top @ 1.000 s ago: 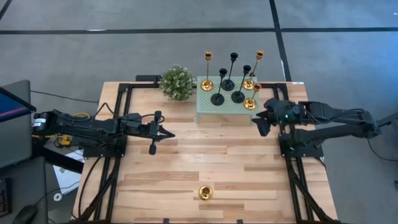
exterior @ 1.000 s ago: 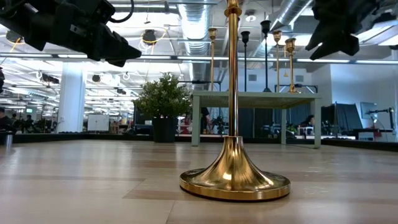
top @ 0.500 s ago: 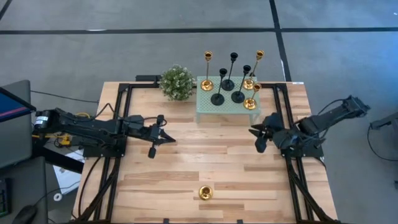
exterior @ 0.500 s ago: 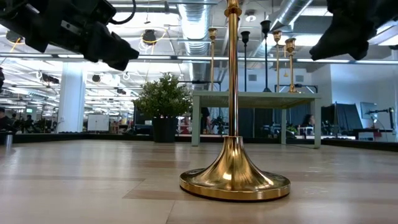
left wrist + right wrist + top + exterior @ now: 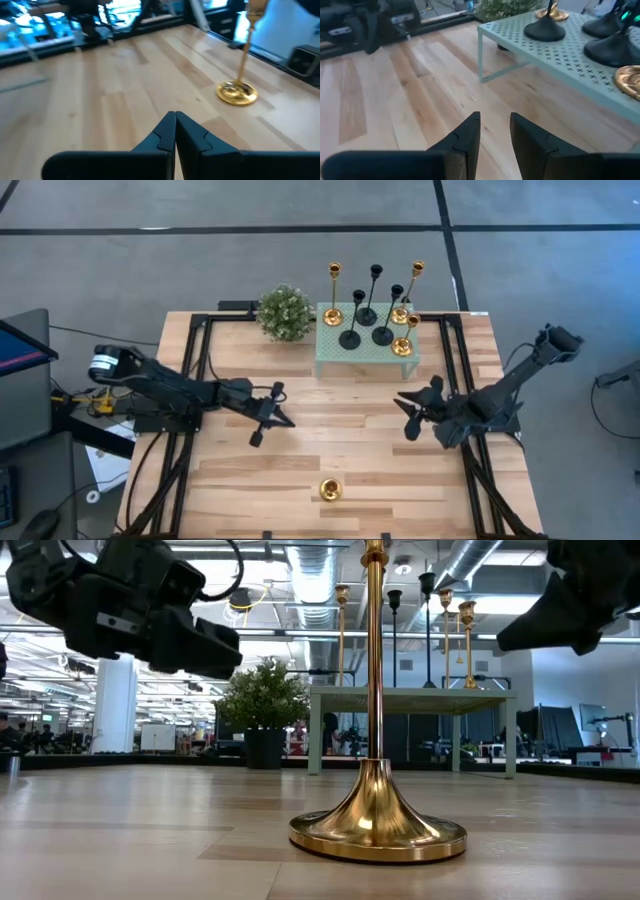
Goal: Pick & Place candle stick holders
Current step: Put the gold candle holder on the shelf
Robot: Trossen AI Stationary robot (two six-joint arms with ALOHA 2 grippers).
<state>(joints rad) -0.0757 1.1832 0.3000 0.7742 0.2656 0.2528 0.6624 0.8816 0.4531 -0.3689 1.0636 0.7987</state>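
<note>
Your left gripper (image 5: 283, 420) hovers mid-surface, jaws pinched together, empty. Your right gripper (image 5: 406, 416) hangs near the mint green perforated metal stand (image 5: 330, 356), jaws narrowly parted, seemingly empty. A tall shiny gold candle stick holder (image 5: 331, 489) stands alone.

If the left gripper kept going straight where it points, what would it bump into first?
Probably just the wooden table. The left gripper, fingers shut, aims down at bare boards; the gold candle stick holder stands off to one side, though depth is hard to judge.
</note>
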